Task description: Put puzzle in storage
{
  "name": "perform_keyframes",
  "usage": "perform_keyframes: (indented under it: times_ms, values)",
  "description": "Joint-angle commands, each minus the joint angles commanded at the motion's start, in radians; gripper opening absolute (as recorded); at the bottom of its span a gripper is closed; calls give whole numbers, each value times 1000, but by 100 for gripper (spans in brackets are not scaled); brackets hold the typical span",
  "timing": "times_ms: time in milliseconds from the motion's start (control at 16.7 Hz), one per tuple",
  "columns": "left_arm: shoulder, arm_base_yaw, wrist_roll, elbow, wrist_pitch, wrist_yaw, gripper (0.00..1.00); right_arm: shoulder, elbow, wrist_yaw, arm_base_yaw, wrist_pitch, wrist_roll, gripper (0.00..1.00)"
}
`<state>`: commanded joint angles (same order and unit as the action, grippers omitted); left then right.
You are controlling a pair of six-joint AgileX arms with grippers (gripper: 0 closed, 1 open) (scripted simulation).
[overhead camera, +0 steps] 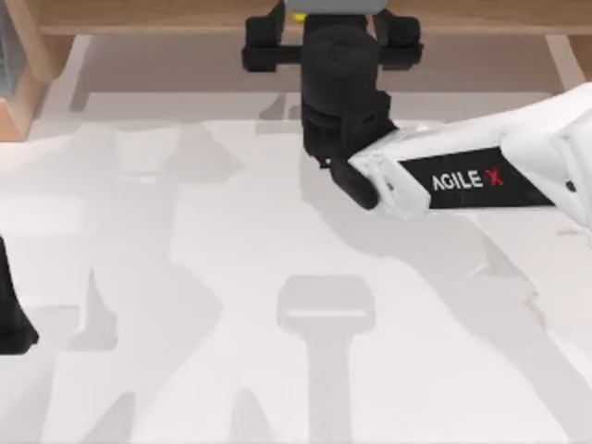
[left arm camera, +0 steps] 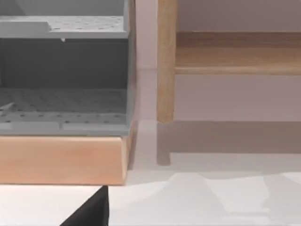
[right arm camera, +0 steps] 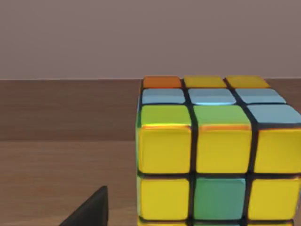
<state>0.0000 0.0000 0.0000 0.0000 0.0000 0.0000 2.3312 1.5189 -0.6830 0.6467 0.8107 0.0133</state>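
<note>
The white table [overhead camera: 185,370] fills the bottom of the top view, with grey shadows of the arms on it.

At the left edge of that view, low down, is a black bit of my left arm [overhead camera: 11,305]. It is parked there, well apart from the other arm. A black corner of the left gripper [left arm camera: 91,213] pokes into the left wrist view. I cannot tell if that gripper is wide or narrow.

My right arm [overhead camera: 481,171] is white with the word AGILE X on a black stripe. It comes in from the right edge of the top view and points to the top middle. At its end is the black right gripper [overhead camera: 335,55], up against the wooden ledge [overhead camera: 139,17] that runs along the top edge. I cannot tell if this gripper is wide, narrow or holding something.

The puzzle [right arm camera: 211,155] is right in front of the right wrist camera, very close and big. It sits flat on a brown wooden board [right arm camera: 66,160]. The side that faces the camera is mostly yellow squares with one green square in the middle. Its top has orange, yellow, pale blue and green squares. Behind it there is a plain wall [right arm camera: 94,37].

The storage [left arm camera: 66,61] is a grey box with dotted shelves — it stands on a pale wooden block [left arm camera: 61,160] in the left wrist view. Just beside it is a wooden post [left arm camera: 165,61], and a wooden plank [left arm camera: 235,56] runs off from the post.
</note>
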Motion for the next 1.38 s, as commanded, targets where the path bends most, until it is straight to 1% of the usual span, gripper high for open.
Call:
perform_keyframes:
  times_ms: [300, 660, 1380]
  values:
    - [0, 0, 0, 0, 0, 0, 100, 98, 186, 20, -22, -84, -1, 100]
    - [0, 0, 0, 0, 0, 0, 100, 123, 213, 24, -26, -96, -1, 100]
    - [0, 0, 0, 0, 0, 0, 100, 123, 213, 24, -26, -96, -1, 10]
